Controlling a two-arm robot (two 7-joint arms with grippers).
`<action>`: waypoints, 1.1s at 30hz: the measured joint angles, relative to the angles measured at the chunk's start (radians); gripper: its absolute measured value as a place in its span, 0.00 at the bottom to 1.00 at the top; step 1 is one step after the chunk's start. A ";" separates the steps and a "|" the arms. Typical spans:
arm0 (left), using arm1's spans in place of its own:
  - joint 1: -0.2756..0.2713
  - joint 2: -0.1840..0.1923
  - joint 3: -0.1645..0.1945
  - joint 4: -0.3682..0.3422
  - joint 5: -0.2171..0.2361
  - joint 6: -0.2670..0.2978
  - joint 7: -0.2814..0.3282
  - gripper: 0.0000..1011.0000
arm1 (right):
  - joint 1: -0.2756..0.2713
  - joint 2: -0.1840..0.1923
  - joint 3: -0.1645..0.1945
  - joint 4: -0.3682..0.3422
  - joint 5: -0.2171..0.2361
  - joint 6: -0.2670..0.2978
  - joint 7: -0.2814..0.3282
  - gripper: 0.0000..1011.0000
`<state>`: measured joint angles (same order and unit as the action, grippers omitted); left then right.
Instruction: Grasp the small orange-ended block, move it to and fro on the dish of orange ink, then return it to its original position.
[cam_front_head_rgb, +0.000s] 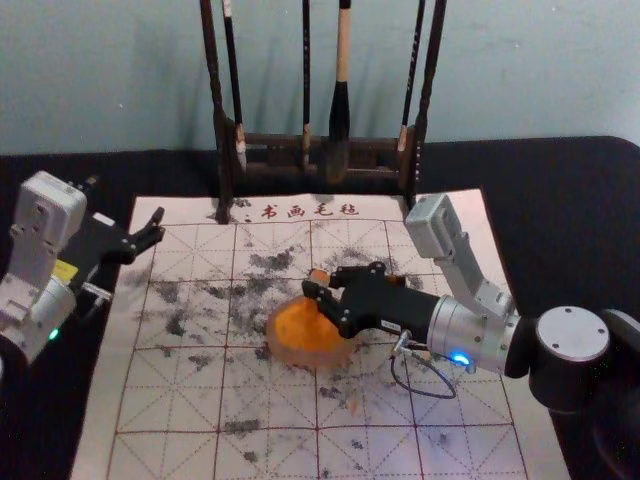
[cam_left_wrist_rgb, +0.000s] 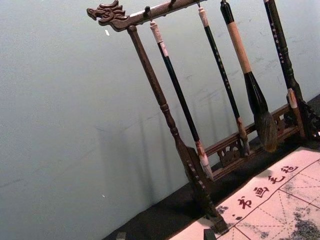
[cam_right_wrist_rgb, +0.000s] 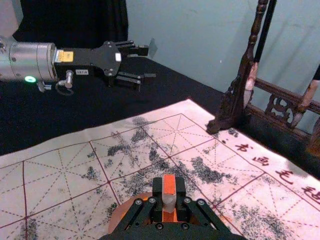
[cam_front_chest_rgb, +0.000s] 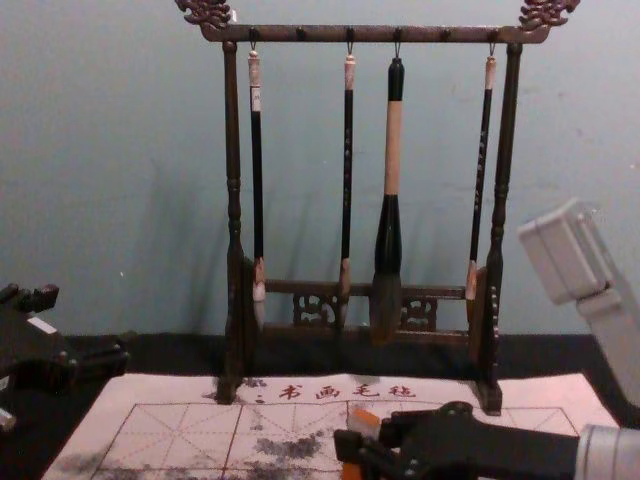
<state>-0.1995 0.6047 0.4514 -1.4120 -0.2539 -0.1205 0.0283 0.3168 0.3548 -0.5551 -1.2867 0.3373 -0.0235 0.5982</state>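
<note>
One small block (cam_front_head_rgb: 318, 276), observed at mid-frame in the head view, over the far edge of the dish of orange ink (cam_front_head_rgb: 287, 352). Condition: a bright orange end, pale greyish-white body; its lower end appears possibly orange too, though the fingers partly hide it. Right gripper (cam_front_head_rgb: 322, 284), centre of frame: jaws closed to the block's width, gripping it from both sides. Left gripper (cam_front_head_rgb: 158, 228), left of frame, above the mat's (cam_front_head_rgb: 120, 400) edge: jaws apart, nothing held.
</note>
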 joint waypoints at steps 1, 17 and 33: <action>0.000 0.000 0.000 0.000 0.000 0.000 0.000 0.99 | 0.006 -0.002 -0.005 0.006 -0.004 0.003 -0.001 0.11; 0.000 0.000 0.000 0.000 0.000 0.000 0.000 0.99 | 0.027 -0.013 -0.021 0.026 -0.012 0.023 -0.007 0.11; 0.000 0.000 0.000 0.000 0.000 0.000 0.000 0.99 | 0.040 -0.009 -0.032 0.012 -0.013 0.081 -0.015 0.11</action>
<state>-0.1995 0.6047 0.4514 -1.4120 -0.2539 -0.1205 0.0283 0.3571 0.3460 -0.5869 -1.2742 0.3244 0.0579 0.5834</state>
